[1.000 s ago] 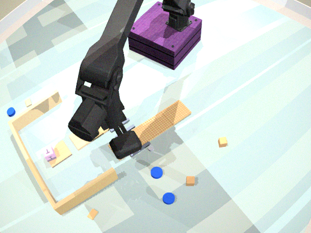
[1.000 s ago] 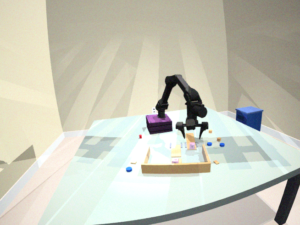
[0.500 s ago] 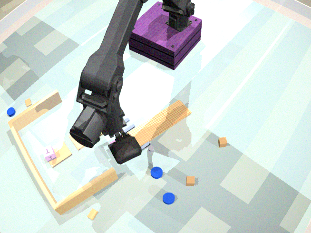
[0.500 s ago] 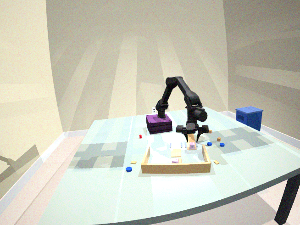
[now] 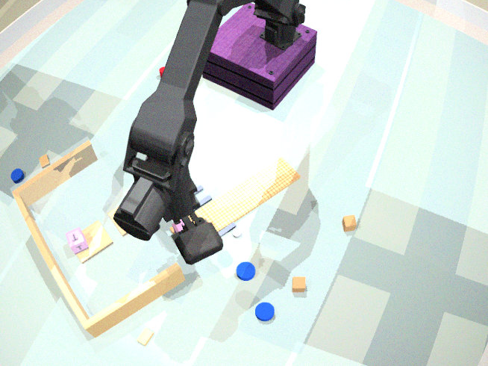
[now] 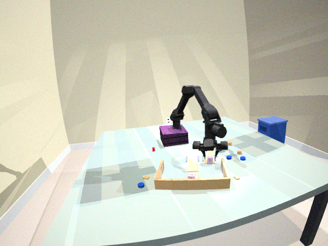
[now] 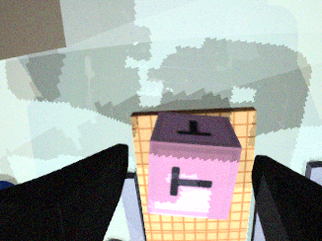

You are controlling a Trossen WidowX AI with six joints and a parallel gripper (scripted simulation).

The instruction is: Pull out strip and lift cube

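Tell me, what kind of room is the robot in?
Probably a robot test room. A black arm stands on a purple block on a pale table, with bare beige walls around and little practice things like a wooden fence and blue discs.

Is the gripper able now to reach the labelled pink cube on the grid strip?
Probably yes. The gripper hangs right over the pink cube on the grid strip, one of the fingers on each side, apart from it. Nothing lies between.
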